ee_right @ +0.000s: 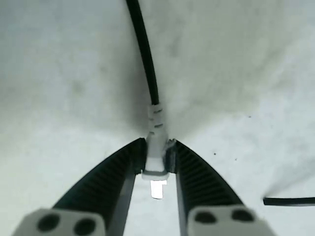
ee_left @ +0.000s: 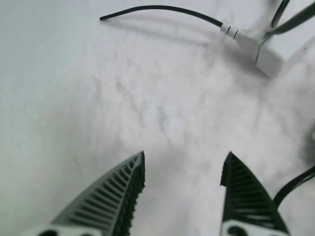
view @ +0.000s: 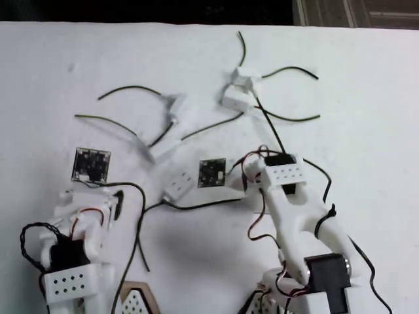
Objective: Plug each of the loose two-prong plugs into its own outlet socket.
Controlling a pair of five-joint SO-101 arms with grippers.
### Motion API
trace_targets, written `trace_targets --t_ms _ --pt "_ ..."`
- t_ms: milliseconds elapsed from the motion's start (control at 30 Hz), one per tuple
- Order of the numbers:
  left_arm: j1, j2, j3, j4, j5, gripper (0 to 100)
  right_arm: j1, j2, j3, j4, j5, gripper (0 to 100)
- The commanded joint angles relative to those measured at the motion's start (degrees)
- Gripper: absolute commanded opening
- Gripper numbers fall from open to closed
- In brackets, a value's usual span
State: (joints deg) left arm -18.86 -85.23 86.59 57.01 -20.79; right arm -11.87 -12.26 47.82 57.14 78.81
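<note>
While the right gripper pinches a small white two-prong plug on a black cord between its ribbed black jaws, one bare metal prong shows below the grip, so this plug sits in no socket yet. It is held over the white tabletop. In the high view that arm reaches to the middle of the table. The nearest likely target is a white rectangular outlet block with small holes, lying just beside a black square marker tag. I judge that insertion not yet done.

The left gripper hangs over bare table, jaws spread wide with nothing between them. Beyond it, a second white outlet block has a ribbed white plug collar butted against it. That looks like a seated pair, though the joint is partly cut off at the edge.

Farther back lies a cluster of white plugs and blocks with black cords; whether any of them are mated I cannot tell. At least one plug is left to seat, possibly several.
</note>
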Motion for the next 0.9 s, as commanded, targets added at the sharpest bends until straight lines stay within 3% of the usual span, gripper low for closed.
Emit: trace_targets --t_ms 0,700,867 --pt "-0.5 -0.7 -0.2 -0.2 0.4 26 -0.4 -0.2 -0.2 0.3 0.6 6.6" --pt "-0.5 -0.7 0.4 -0.4 0.4 26 -1.5 -0.1 3.6 0.4 0.7 11.5" --pt "-0.5 -0.7 0.4 -0.4 0.4 26 -1.5 -0.2 3.6 0.5 3.6 2.9"
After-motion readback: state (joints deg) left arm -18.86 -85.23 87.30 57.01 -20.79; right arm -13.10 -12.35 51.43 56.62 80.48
